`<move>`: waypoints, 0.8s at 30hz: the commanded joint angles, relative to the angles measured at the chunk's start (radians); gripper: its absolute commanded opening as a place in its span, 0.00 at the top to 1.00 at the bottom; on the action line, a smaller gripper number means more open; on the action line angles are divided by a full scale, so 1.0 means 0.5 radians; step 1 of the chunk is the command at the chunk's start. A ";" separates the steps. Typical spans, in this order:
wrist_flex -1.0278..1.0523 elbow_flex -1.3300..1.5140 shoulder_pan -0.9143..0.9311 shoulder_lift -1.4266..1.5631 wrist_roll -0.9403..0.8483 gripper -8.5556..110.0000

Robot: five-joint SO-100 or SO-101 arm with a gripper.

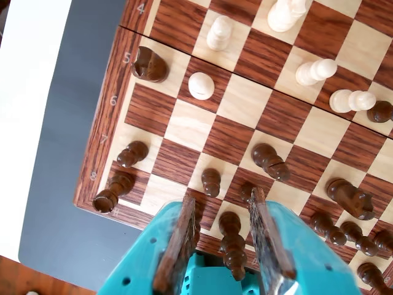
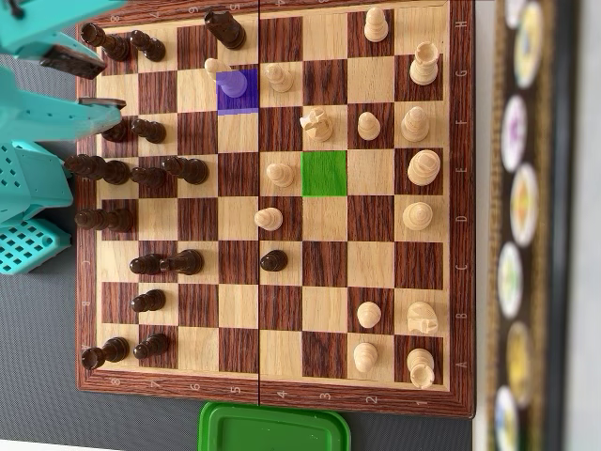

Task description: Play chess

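A wooden chessboard [image 2: 272, 393] carries dark pieces along the left and white pieces on the right in the overhead view. One square is tinted purple [image 2: 238, 99] with a white bishop on it, and an empty square is tinted green [image 2: 325, 174]. My teal gripper [image 2: 89, 83] hangs over the board's top-left corner. In the wrist view the gripper [image 1: 223, 198] is open. Its two wood-faced fingers [image 1: 181, 239] are above the board, with no piece between them. A white pawn [image 1: 201, 85] sits further up the board.
Dark pawns [image 1: 210, 181] and a dark bishop [image 1: 270, 161] stand close ahead of the fingers. The arm's teal base [image 2: 28, 207] is left of the board. A green lid [image 2: 272, 427] lies below it, and a strip of coloured discs [image 2: 521, 207] runs along the right.
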 commanded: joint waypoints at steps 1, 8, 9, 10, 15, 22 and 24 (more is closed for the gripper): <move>-0.028 -0.101 -0.052 -0.089 0.101 0.81; -0.236 -0.120 -0.147 -0.276 0.172 0.81; -0.252 -0.138 -0.144 -0.316 0.172 0.81; -0.255 -0.156 -0.141 -0.362 0.172 0.81; -0.242 -0.295 -0.126 -0.623 0.233 0.81; -0.239 -0.522 -0.058 -0.957 0.313 0.81; -0.239 -0.561 -0.006 -1.037 0.298 0.81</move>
